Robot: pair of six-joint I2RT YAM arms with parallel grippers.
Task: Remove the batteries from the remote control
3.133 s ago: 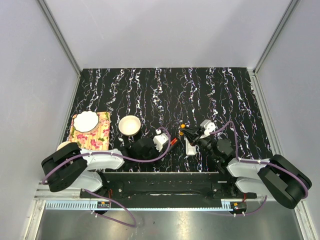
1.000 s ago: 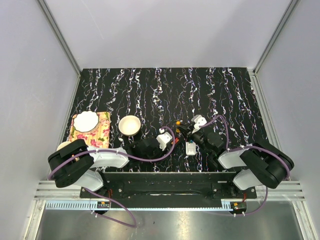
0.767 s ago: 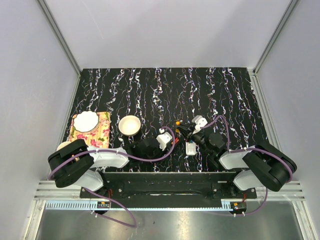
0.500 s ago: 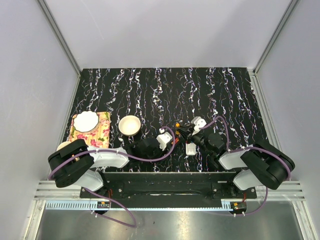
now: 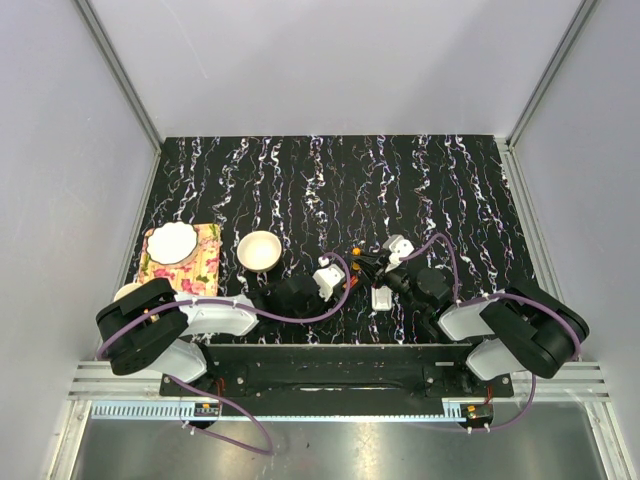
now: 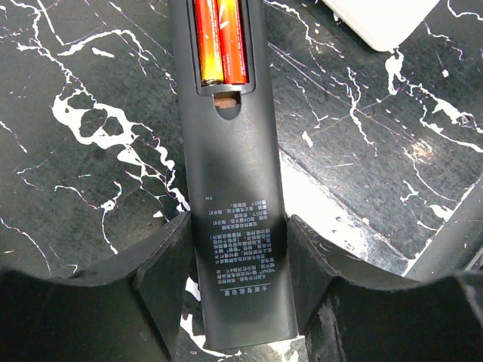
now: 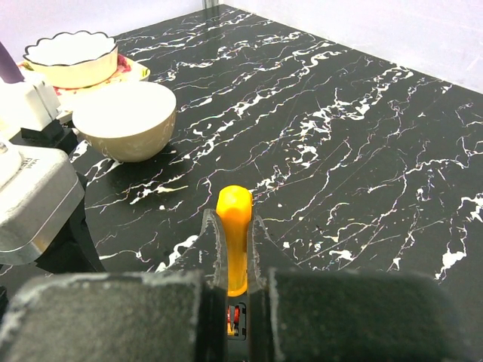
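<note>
Tabletop (image 5: 450, 180): black marble-look surface with white veins; both arms reach in over its near edge, close together.
Bowl (image 5: 259, 250): cream, upright, left of the arms' meeting point; a scalloped dish (image 5: 172, 241) sits on a floral mat (image 5: 203, 270) further left.
Remote control (image 6: 234, 158): black, held up off the tabletop, battery slot facing up.
Left gripper (image 6: 240, 241): fingers pressed against both long sides of the remote control, pinching its printed end.
Right gripper (image 7: 232, 249): pressed together on an orange stick (image 7: 233, 215), tip pointing forward.
White piece (image 5: 381, 296): small rectangle, just beside the remote control.
Batteries (image 6: 221, 41): two, orange-red, side by side in the slot.
</note>
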